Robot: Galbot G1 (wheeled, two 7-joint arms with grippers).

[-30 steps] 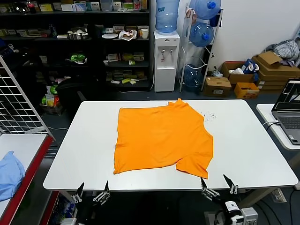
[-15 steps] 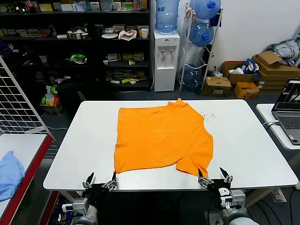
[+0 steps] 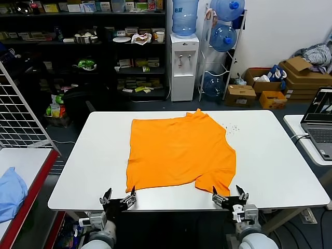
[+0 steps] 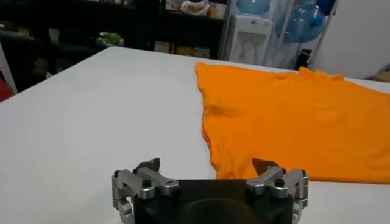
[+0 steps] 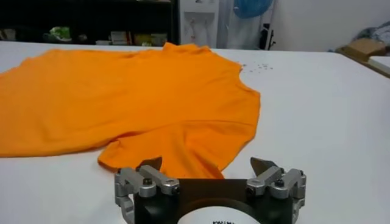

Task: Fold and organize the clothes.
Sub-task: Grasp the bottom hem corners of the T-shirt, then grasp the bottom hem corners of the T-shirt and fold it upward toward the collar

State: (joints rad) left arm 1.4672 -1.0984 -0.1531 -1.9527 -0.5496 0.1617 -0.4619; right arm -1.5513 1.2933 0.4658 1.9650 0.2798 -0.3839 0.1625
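The clothes are one bright orange T-shirt, spread flat and slightly askew on the white table, plain side up. My left gripper hovers open at the table's front edge, right at the shirt's near left corner. In the left wrist view that corner lies between the open fingers of the left gripper. My right gripper is open at the front edge, by the near right sleeve. In the right wrist view the sleeve lies just ahead of the right gripper, and nothing is held.
A light blue cloth lies on the red-edged side table at the left. A laptop stands on a table at the right. A wire grid panel leans at the left. Shelves, a water dispenser and boxes stand behind.
Both grippers have come down at the table's front edge to the shirt's near hem. The left one moved right toward the corner, the right one left toward the sleeve. The shirt lies unchanged.
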